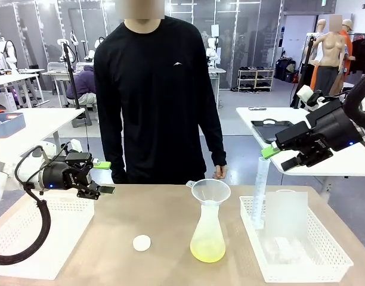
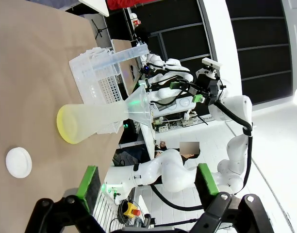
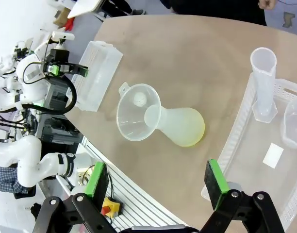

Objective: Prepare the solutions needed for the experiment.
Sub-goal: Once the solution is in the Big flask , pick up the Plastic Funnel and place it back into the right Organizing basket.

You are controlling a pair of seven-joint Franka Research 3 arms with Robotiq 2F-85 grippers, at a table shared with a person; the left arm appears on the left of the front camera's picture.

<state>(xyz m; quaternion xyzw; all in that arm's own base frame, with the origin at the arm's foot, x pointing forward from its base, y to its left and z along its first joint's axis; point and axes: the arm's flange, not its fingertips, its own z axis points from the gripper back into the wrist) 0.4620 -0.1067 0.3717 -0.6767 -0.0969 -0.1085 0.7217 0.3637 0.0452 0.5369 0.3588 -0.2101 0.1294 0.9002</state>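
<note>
You have the solutions [image 1: 207, 253] — a pale yellow-green pool — in the flask [image 1: 207, 229] mid-desk [image 1: 158, 214], funnel [image 1: 210, 191] in its neck; at its 3 o'clock, a basket [image 1: 325, 262] holds a cylinder [image 1: 259, 190]; your left claw [image 1: 105, 177] and right claw [image 1: 278, 159] hang spread, gripping nothing.

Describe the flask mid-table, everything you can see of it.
The flask is a cone-shaped vessel of cloudy, see-through plastic, wide at the base and narrowing to a neck. It stands upright on the tan table, near the middle, between a small white cap and a white basket. A clear funnel sits in its neck. A shallow layer of pale yellow-green liquid lies at the bottom. Only the funnel and the table touch it.
</note>
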